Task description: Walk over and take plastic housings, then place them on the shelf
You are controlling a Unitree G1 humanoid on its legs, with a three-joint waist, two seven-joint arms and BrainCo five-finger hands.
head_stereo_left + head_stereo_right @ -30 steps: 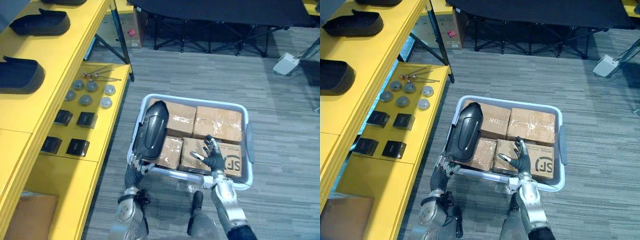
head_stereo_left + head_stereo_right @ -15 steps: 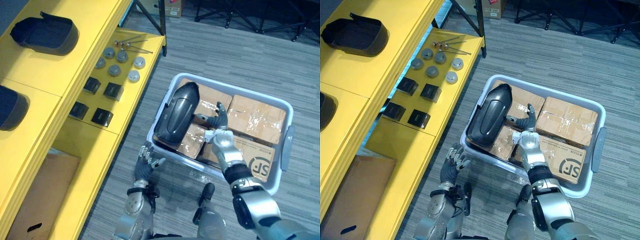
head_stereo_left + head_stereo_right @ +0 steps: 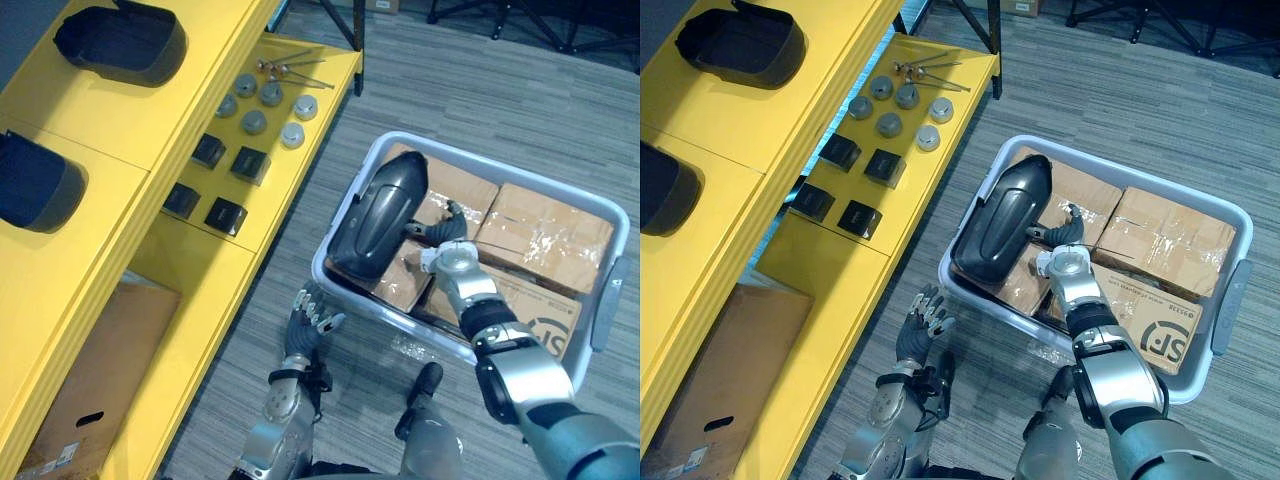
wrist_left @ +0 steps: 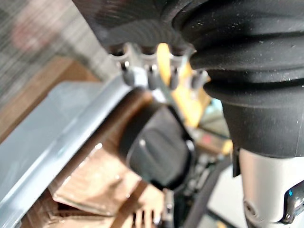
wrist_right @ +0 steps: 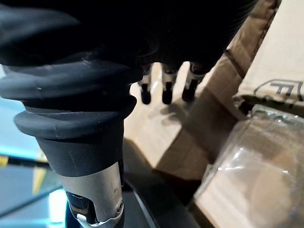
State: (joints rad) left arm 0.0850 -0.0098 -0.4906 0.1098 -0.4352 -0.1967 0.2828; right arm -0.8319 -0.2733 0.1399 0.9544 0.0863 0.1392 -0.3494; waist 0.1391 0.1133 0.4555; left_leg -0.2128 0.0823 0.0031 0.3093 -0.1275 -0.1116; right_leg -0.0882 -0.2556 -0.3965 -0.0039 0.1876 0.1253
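A dark plastic housing [image 3: 380, 215] lies tilted on the cardboard boxes [image 3: 545, 235] at the left end of the grey bin [image 3: 345, 285]. My right hand [image 3: 1061, 243] is inside the bin against the housing's right side, fingers [image 5: 164, 90] straight over the cardboard. Outside the bin's near left corner, above the floor, my left hand [image 3: 308, 322] is open with spread fingers and holds nothing. Its wrist view looks past the fingers [image 4: 149, 76] at the bin rim and the housing [image 4: 156, 147]. Two more dark housings [image 3: 125, 40] [image 3: 35, 185] rest on the yellow shelf's top [image 3: 130, 130].
The lower yellow shelf board [image 3: 300, 165] carries small black boxes [image 3: 227, 214], grey round caps [image 3: 255, 120] and metal tools [image 3: 290, 68]. A cardboard box [image 3: 90, 380] sits under the shelf at the lower left. Black frame legs [image 3: 345, 20] stand at the back.
The camera has shifted. My right hand has moved left across the boxes to the housing's side. My left hand has come off the housing's lower end and now hangs outside the bin.
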